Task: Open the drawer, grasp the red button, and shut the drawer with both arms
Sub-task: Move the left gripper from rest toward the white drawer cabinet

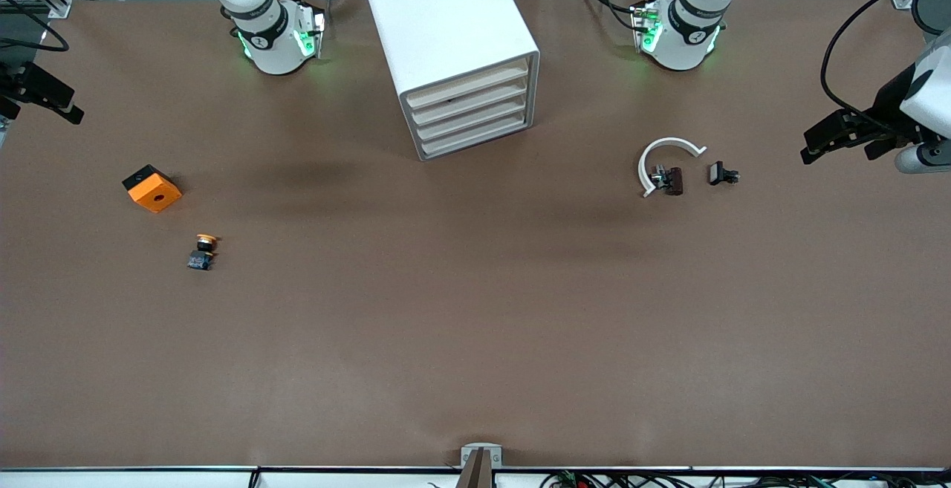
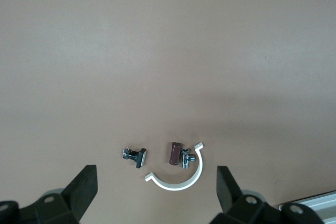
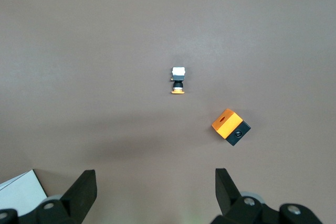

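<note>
A white cabinet (image 1: 446, 20) stands at the middle of the table near the robots' bases. Its stacked drawer fronts (image 1: 469, 112) face the front camera and are all shut. The button is visible. My left gripper (image 1: 813, 142) (image 2: 156, 174) hangs open above the table at the left arm's end, over a white half-ring and small parts. Open as well, my right gripper (image 1: 52, 102) (image 3: 155, 174) hovers at the right arm's end, above the table near an orange cube. Neither gripper holds anything.
An orange cube with a hole (image 1: 152, 188) (image 3: 230, 126) and an orange-yellow-capped button (image 1: 204, 249) (image 3: 178, 81) lie toward the right arm's end. A white half-ring (image 1: 665, 155) (image 2: 178, 179), a brown part with a metal fitting (image 1: 669, 180) (image 2: 177, 154) and a small black part (image 1: 722, 174) (image 2: 135, 156) lie toward the left arm's end.
</note>
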You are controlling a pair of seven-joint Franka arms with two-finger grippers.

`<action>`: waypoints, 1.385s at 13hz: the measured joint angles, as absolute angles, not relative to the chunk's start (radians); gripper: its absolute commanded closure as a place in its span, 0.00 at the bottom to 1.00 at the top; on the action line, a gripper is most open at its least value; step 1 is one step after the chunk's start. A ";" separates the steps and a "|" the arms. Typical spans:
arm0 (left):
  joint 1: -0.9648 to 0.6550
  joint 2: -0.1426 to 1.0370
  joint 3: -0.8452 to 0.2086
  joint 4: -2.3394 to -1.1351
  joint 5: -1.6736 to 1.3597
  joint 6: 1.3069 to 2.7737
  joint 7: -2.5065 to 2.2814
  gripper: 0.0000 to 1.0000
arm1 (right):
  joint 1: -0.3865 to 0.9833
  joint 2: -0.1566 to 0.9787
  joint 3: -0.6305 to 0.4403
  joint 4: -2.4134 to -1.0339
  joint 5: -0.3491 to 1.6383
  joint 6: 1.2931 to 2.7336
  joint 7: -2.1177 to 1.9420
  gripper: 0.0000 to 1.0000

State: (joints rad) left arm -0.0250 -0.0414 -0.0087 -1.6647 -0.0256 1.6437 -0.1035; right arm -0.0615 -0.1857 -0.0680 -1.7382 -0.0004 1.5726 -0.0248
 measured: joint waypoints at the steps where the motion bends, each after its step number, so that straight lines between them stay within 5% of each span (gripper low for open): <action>1: -0.025 -0.041 -0.009 -1.665 -0.026 1.644 -0.104 0.00 | -0.062 -0.186 -0.068 -1.738 0.000 1.573 -0.025 0.00; 12: -0.021 -0.002 -0.008 -1.658 -0.026 1.618 -0.107 0.00 | -0.062 -0.186 -0.068 -1.738 0.000 1.573 -0.025 0.00; 18: -0.026 0.143 -0.009 -1.662 -0.026 1.649 -0.111 0.00 | -0.062 -0.186 -0.068 -1.740 0.000 1.573 -0.025 0.00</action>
